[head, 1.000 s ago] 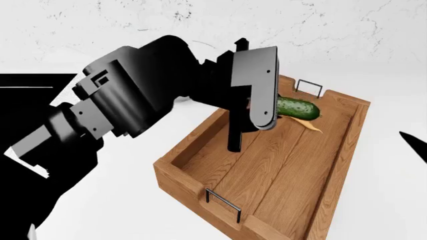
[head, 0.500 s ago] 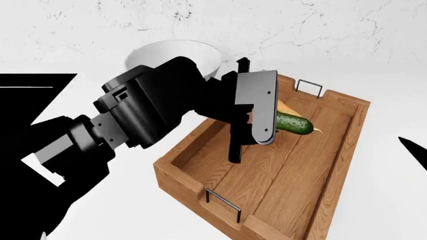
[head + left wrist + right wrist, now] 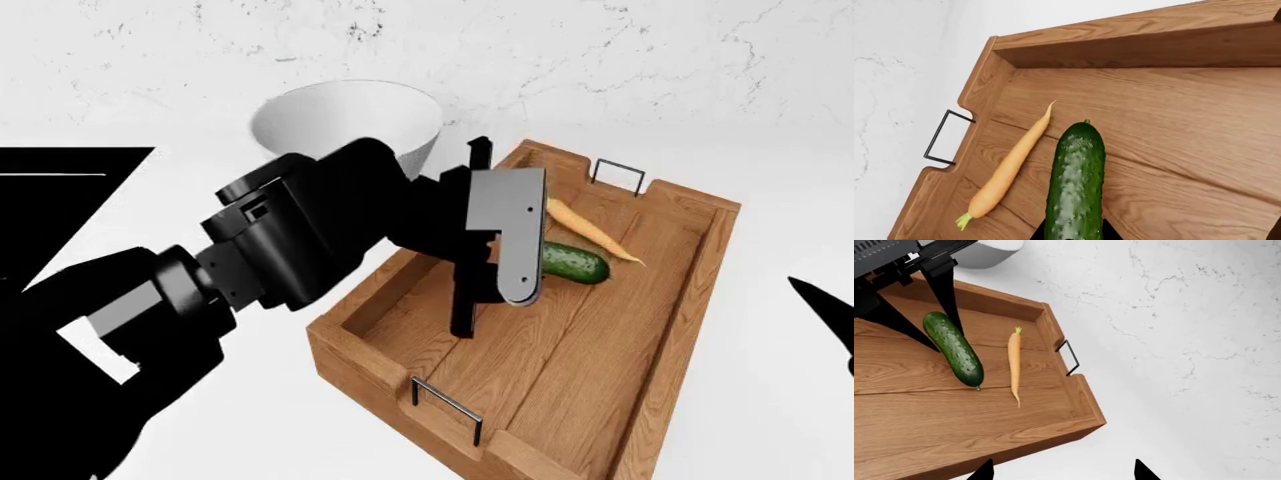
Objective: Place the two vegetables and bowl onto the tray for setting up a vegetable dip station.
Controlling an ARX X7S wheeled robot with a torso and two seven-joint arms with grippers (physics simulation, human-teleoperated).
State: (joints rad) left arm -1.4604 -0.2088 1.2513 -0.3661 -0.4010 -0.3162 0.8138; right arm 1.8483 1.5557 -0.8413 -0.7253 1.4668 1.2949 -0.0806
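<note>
The brown wooden tray lies lengthwise in front of me. The pale-orange carrot lies on its floor near the far end. My left gripper is shut on one end of the dark green cucumber and holds it low over the tray floor, beside the carrot. In the left wrist view the cucumber sticks out from between the jaws, alongside the carrot. The white bowl stands on the counter behind my left arm, outside the tray. My right gripper is open and empty, to the right of the tray.
A wire handle stands at the tray's far end and another at the near end. The counter is white marble. One finger of my right gripper shows at the right edge of the head view.
My left gripper has moved toward me and lower with the cucumber in it. The bowl and the carrot, partly hidden behind the arm before, now show more.
</note>
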